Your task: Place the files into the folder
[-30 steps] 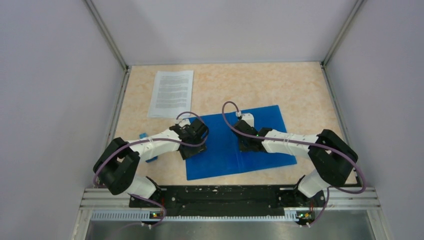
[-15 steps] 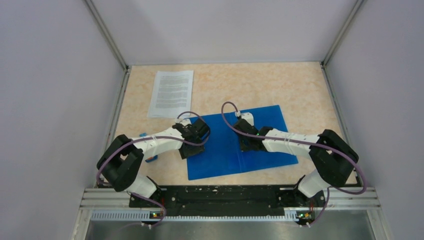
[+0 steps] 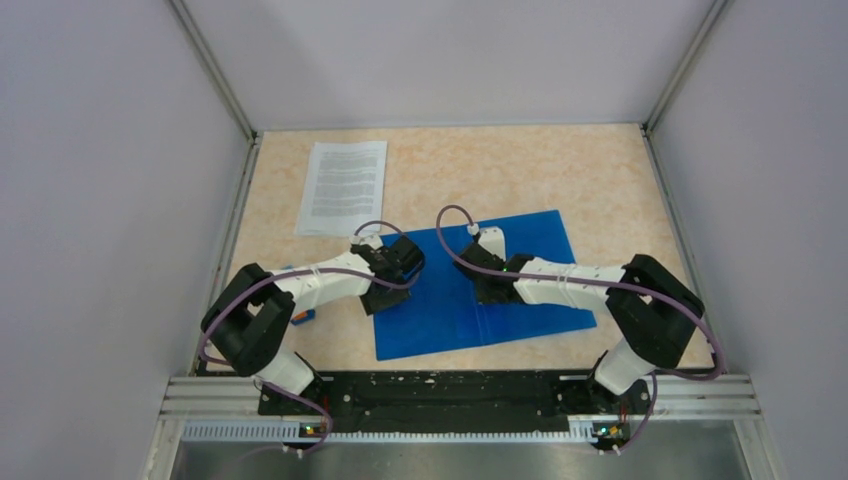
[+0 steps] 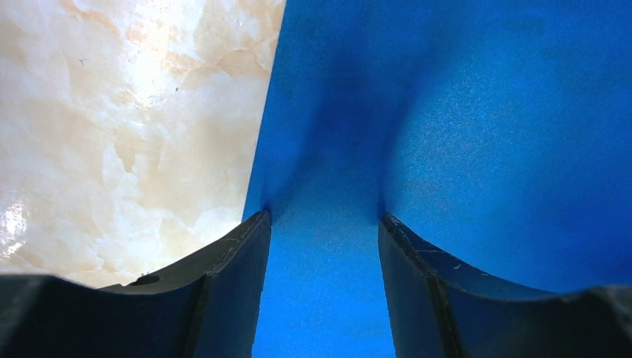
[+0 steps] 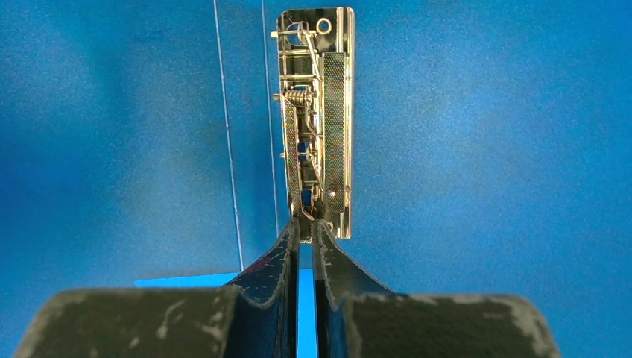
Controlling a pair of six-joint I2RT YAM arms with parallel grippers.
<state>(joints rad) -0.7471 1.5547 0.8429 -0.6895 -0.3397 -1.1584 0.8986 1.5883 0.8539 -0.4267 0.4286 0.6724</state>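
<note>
**Blue folder open flat, files lying outside it**

Blue folder [image 3: 440, 320] lies opened out on the marbled tabletop [image 3: 560, 170], centre-near, with both arms reaching onto it. Files [image 3: 342, 187] are a white printed stack at the far left of the tabletop, right at the folder's far left corner and touched by neither hand.

Left pincer [image 4: 324, 218]: jaws wide, holding nothing. It sits at the folder's left edge. One fingertip [image 4: 253, 227] is right on that edge where the blue meets the tabletop, and the other is on the blue surface. The plastic between them looks dark and dipped, as if pressed. Cannot tell whether the edge is lifted.

Right pincer [image 5: 306, 227]: jaws drawn in to a thin slit over the middle of the folder. The tips pinch the near end of the metal clip [image 5: 320, 112], at its wire lever. The clip runs straight away from the fingers along the spine creases.

Small orange-and-blue block [image 3: 303, 317] sits on the tabletop beside the left arm, left of the folder and partly hidden.
</note>
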